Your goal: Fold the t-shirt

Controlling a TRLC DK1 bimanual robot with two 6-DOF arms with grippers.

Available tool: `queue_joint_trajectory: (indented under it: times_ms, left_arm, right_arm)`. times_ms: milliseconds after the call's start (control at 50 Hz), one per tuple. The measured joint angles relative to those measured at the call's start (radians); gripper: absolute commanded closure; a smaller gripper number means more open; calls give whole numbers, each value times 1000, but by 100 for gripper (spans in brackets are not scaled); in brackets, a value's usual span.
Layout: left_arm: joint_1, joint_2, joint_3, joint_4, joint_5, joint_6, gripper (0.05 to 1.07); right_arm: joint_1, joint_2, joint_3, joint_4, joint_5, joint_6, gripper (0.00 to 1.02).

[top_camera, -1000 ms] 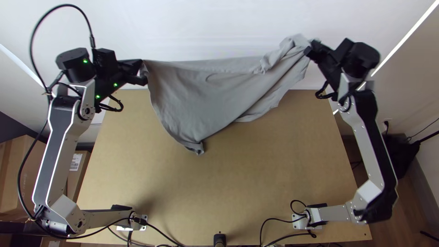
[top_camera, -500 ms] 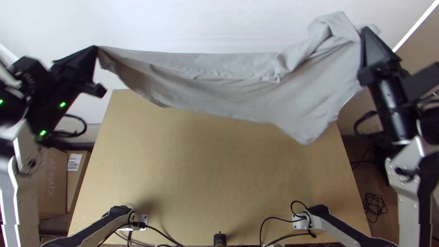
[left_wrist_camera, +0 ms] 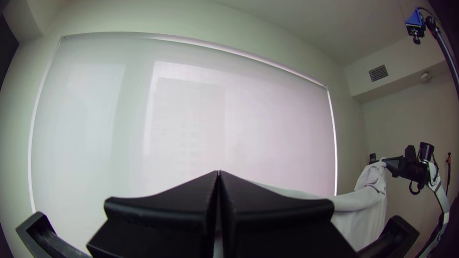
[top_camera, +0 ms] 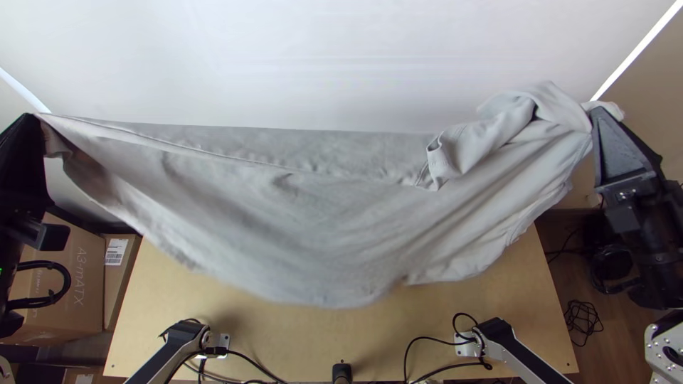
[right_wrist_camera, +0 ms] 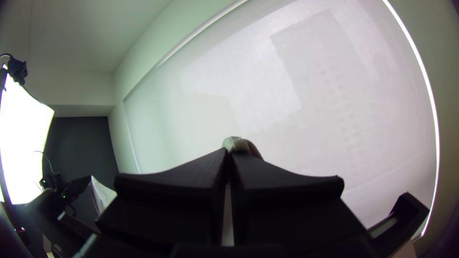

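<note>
Shirt (top_camera: 306,220) hangs in the air, stretched sideways, hiding the table's (top_camera: 284,341) far edge from above. Left gripper (top_camera: 33,119) pinches one end; right gripper (top_camera: 599,116) pinches the other, beside bunched folds.

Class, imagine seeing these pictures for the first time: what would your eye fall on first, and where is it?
First, the grey t-shirt, strung across the top view above the table, its lower edge sagging in a broad curve. Next, what holds it up: the left gripper at that view's left edge, and the right gripper towards its right, beside bunched cloth.
</note>
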Motion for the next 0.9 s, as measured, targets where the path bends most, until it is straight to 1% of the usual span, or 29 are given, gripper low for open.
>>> queue_joint_trajectory:
  times_ms: [180,280,340,520,640,760,840,900]
  left_arm:
    - [0,-2,6,-12,0,-61,105]
    - [0,-22,-19,-31,0,-87,105]
    - [0,-54,-84,-25,0,-93,105]
    - [-14,-144,-376,-3,1,-105,105]
    - [-35,-158,-555,20,1,-124,105]
    - [-54,-158,-691,59,2,-140,105]
    - [-58,-160,-775,116,5,-151,105]
    - [-58,-160,-848,170,5,-159,105]
  right_arm:
    - [0,-1,31,-1,-63,26,100]
    - [2,-2,31,-22,-74,47,100]
    - [18,-6,7,-22,-77,53,100]
    - [80,-16,-184,-14,-81,82,100]
    - [92,0,-341,25,-80,103,100]
    - [98,36,-472,84,-80,128,100]
    - [94,65,-557,146,-81,139,100]
    - [80,92,-622,203,-94,153,100]
